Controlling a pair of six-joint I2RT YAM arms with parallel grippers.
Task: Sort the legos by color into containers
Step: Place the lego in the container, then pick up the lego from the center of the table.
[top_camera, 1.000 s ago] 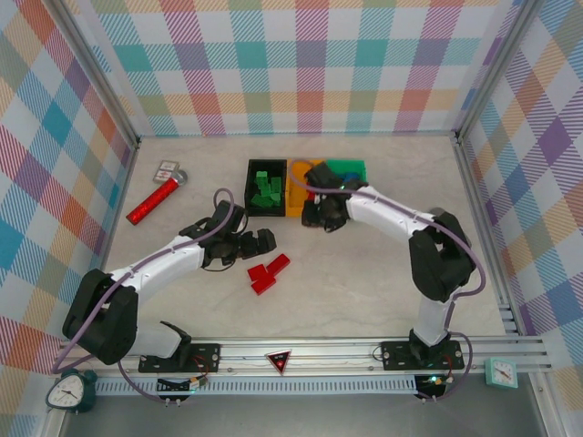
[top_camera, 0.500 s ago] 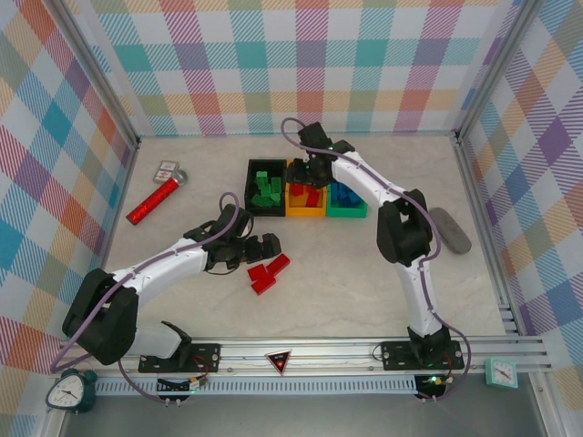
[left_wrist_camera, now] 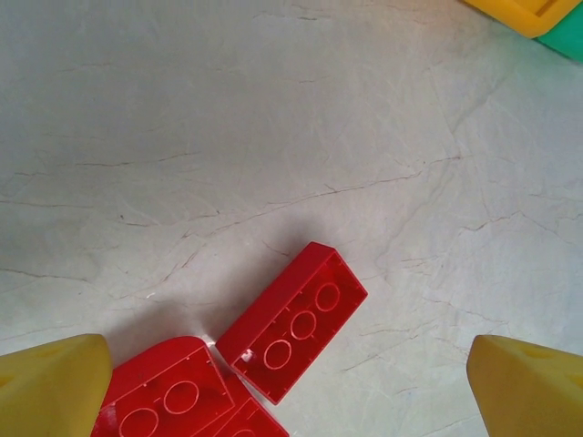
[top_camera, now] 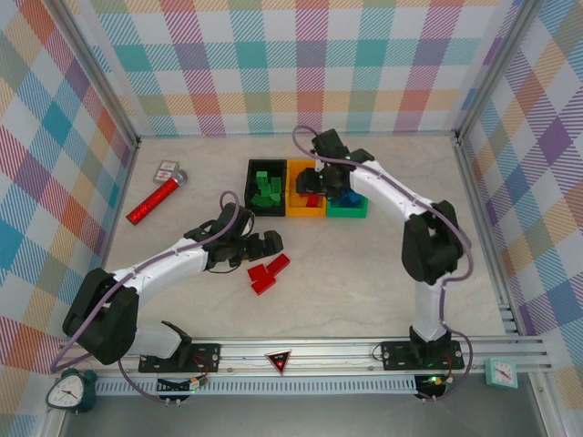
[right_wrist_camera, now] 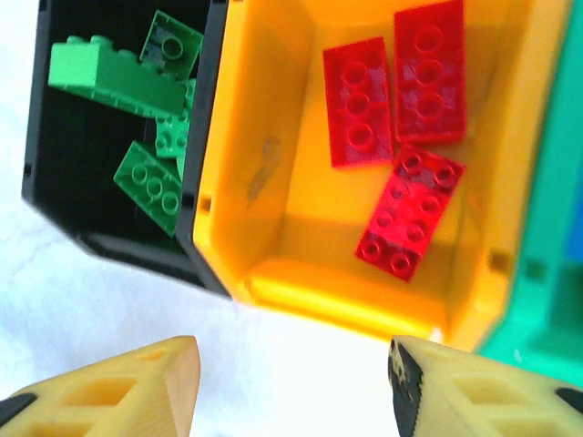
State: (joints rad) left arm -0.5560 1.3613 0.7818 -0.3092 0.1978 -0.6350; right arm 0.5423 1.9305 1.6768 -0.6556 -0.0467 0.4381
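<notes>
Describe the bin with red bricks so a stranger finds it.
On the table, three bins sit in a row at the far middle. It's the orange bin in the centre, between the black bin and green bin, alone holding red bricks.

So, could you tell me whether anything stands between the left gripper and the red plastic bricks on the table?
Nothing visible does. The open left gripper hovers close by the red studded plastic bricks, with bare marbled tabletop around them.
</notes>
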